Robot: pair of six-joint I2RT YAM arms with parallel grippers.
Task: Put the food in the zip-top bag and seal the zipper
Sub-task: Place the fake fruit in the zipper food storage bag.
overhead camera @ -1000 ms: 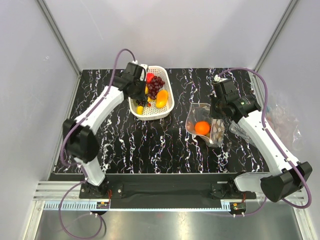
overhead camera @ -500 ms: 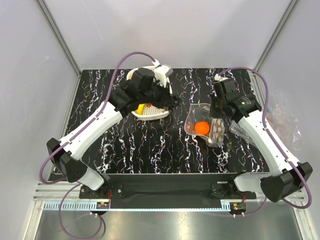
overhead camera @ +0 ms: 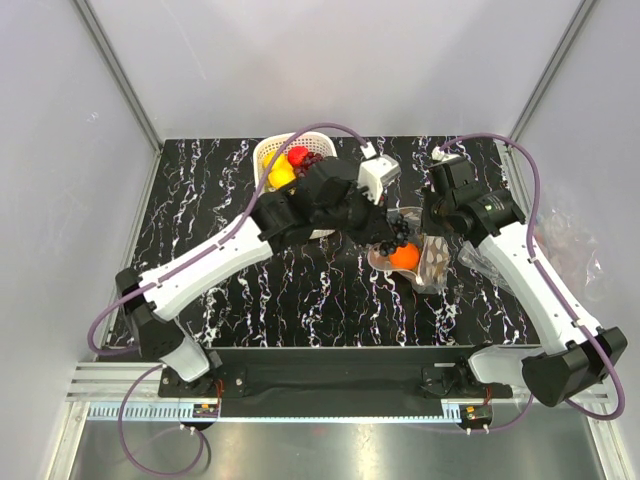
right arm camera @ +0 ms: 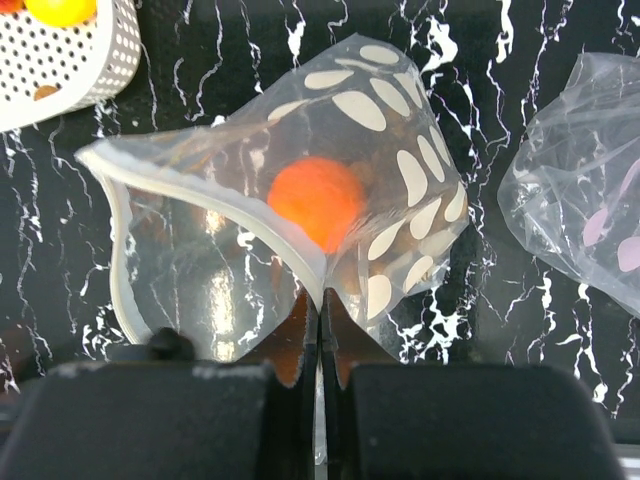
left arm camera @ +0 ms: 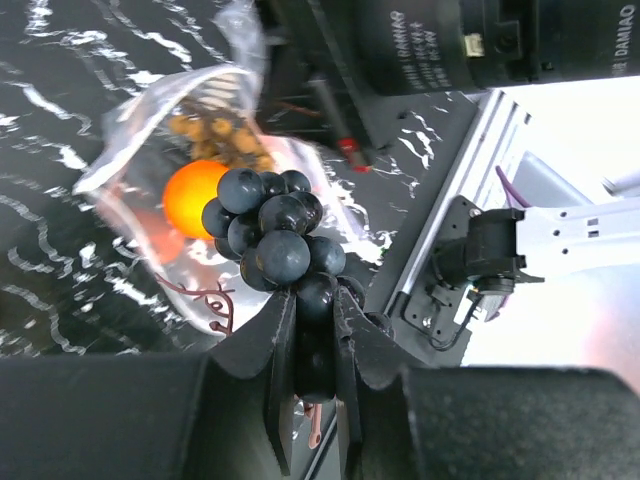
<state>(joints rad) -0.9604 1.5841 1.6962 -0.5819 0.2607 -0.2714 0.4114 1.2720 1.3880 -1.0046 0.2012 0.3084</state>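
Landmark: clear zip-top plastic bag (right arm camera: 200,250) printed with white ovals, lying on the black white-veined marble counter (overhead camera: 220,180); its mouth gapes toward the basket
Right tool (right arm camera: 320,300): fingers together, pinching a fold of the bag's rim; the pinch props the mouth open
Left tool (left arm camera: 312,300): clamped on the bottom berries of the dark purple toy grapes (left arm camera: 275,240); the bunch juts out past the fingertips
Grapes' place: over the bag's mouth, just behind and left of the glossy orange ball (right arm camera: 315,198); whether they touch the bag cannot be told
Inside the bag: the orange ball in the middle; a tan knobbly cluster (left arm camera: 215,135) beyond it, deeper in
Around: white lattice-sided plastic basket (overhead camera: 262,152) well left of the bag and farther back, holding a red strawberry (overhead camera: 298,155) and a yellow lemon (overhead camera: 280,175); a crumpled clear plastic bag (right arm camera: 580,200) just right of the zip-top bag, apart from it
In the way: the left arm's wrist lies across the gap between basket and bag, hiding the basket's front part from above
Writing: "DAMIAO" in white on a black motor housing (left arm camera: 420,45) beyond the bag in the left wrist view; the rest of that line is too cut off to read
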